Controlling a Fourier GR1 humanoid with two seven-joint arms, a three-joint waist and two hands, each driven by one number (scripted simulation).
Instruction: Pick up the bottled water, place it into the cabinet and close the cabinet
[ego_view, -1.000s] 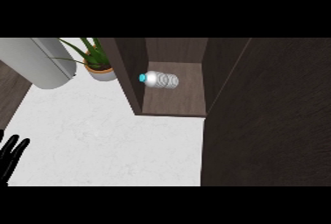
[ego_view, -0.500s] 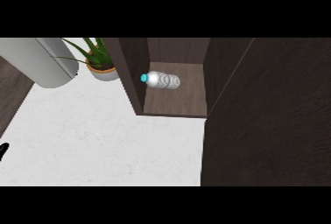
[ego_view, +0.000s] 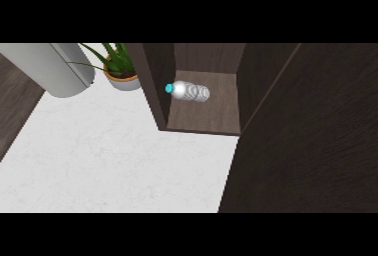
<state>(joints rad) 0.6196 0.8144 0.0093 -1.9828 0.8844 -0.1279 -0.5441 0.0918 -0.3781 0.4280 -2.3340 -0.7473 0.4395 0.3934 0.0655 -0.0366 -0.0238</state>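
Neither hand is being shown anywhere in the head view, so whether either one is released, clenched or grasping something cannot be told, and the bottle's place relative to a hand cannot be given.

The bottled water (ego_view: 189, 91) is being seen in the upper middle of the frame, lying on its side on the brown floor of the open cabinet (ego_view: 203, 117), close to the cabinet's left wall and toward the back of the compartment. Its long axis is running roughly left to right across the frame, tilted slightly so that the right end is sitting a little lower. The turquoise cap (ego_view: 169, 88) is being pointed toward the left, at the dark left wall (ego_view: 156, 85), and appears to be touching it or just beside it. The ribbed, clear body is being extended toward the right.

The cabinet door (ego_view: 310, 140) is being shown as a large dark panel filling the right side of the frame, with the compartment left uncovered.

The white tabletop (ego_view: 111, 160) is being seen across the lower left. At the upper left a potted plant (ego_view: 122, 75) is standing just beside the cabinet's left wall, and a pale grey cylinder (ego_view: 55, 67) is standing next to it, nearer the left edge.
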